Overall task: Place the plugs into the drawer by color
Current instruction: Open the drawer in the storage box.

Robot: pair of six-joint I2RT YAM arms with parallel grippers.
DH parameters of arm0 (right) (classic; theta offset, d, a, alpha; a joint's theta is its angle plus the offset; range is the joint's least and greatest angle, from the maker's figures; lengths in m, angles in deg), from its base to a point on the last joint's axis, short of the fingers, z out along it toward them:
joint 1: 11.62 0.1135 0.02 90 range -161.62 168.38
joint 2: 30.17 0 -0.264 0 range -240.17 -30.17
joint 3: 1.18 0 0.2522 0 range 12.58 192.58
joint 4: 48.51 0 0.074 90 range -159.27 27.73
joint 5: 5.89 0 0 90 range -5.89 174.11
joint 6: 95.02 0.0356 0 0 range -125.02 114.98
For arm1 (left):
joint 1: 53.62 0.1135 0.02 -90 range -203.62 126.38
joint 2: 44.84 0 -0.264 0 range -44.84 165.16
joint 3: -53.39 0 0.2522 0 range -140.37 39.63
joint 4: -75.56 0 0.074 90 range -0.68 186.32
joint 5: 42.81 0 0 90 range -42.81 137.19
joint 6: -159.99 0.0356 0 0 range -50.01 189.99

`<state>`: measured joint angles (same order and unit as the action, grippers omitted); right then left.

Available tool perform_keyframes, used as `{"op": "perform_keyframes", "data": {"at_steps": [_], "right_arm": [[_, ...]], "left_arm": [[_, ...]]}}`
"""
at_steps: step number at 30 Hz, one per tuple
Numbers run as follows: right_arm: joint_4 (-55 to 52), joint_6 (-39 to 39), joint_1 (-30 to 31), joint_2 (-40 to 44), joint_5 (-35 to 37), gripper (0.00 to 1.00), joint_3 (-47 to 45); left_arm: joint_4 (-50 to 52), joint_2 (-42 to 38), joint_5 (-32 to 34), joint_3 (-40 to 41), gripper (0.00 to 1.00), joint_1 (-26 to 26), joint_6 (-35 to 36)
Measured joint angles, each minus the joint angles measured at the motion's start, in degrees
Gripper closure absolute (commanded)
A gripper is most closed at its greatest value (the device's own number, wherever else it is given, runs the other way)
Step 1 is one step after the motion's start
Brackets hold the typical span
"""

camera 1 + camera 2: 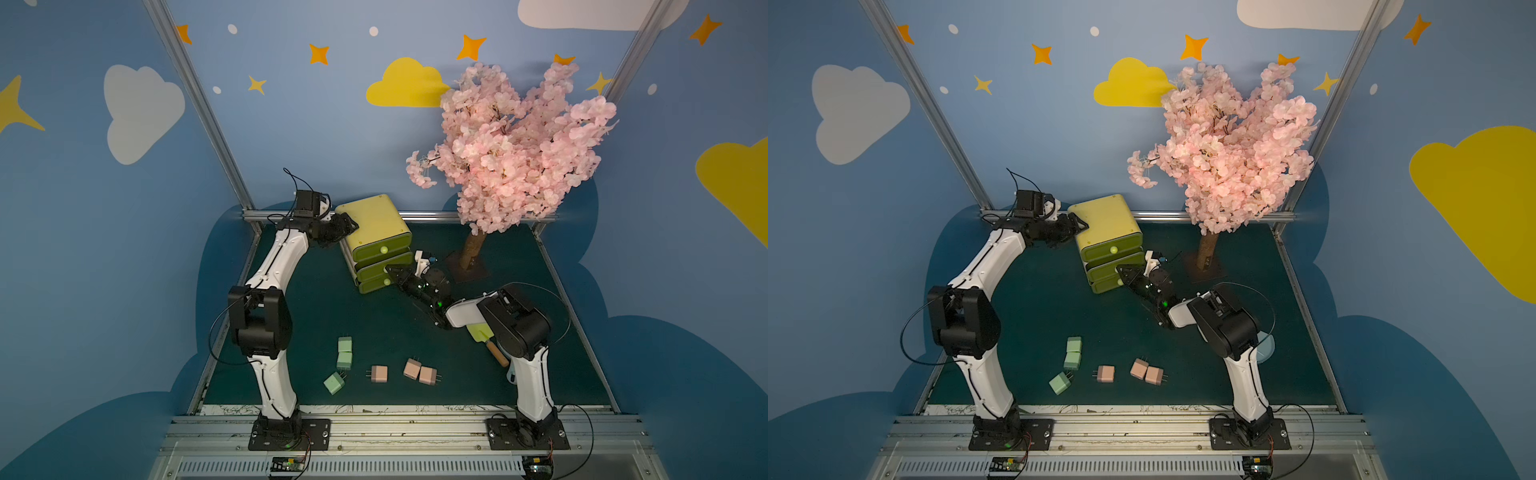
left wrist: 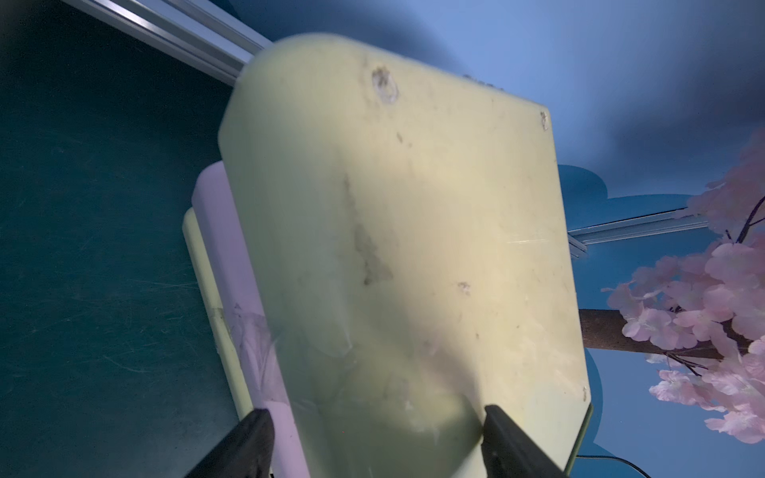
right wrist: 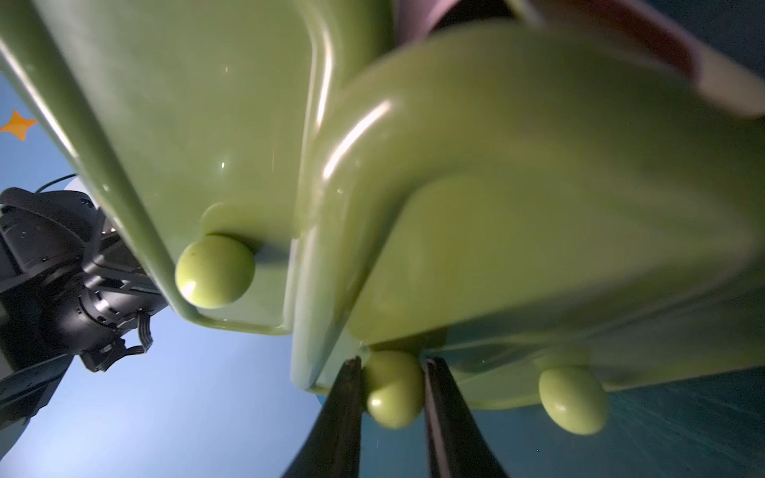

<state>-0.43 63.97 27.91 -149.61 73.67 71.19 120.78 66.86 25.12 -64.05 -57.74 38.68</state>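
The yellow-green drawer (image 1: 374, 220) (image 1: 1106, 220) stands at the back of the mat. My right gripper (image 1: 390, 270) (image 3: 393, 364) is shut on the middle drawer's round knob (image 3: 393, 393), and that drawer front juts slightly past the top one. My left gripper (image 1: 353, 226) (image 2: 376, 414) is open, its fingers straddling the chest's upper left edge (image 2: 393, 207). Loose near the front lie three green plugs (image 1: 345, 344) (image 1: 344, 360) (image 1: 334, 382) and three pink plugs (image 1: 379, 373) (image 1: 412, 368) (image 1: 427, 375).
A pink blossom tree (image 1: 511, 141) on a dark base (image 1: 469, 270) stands right of the chest. A yellow scoop with a wooden handle (image 1: 482, 334) lies under my right arm, beside a pale blue tool (image 1: 1266, 349). Metal rails edge the mat.
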Motion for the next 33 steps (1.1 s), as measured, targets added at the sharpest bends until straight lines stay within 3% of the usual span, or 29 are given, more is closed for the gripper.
{"op": "perform_keyframes", "data": {"at_steps": [19,33], "right_arm": [[-4.2,-4.3,1.8,12.4,0.5,0.90,-13.1],[-8.1,-8.7,3.8,17.9,1.6,0.81,-18.6]], "left_arm": [[0.0,0.0,0.0,0.0,0.20,0.0,0.0],[0.0,0.0,0.0,0.0,0.20,-0.1,0.0]]}}
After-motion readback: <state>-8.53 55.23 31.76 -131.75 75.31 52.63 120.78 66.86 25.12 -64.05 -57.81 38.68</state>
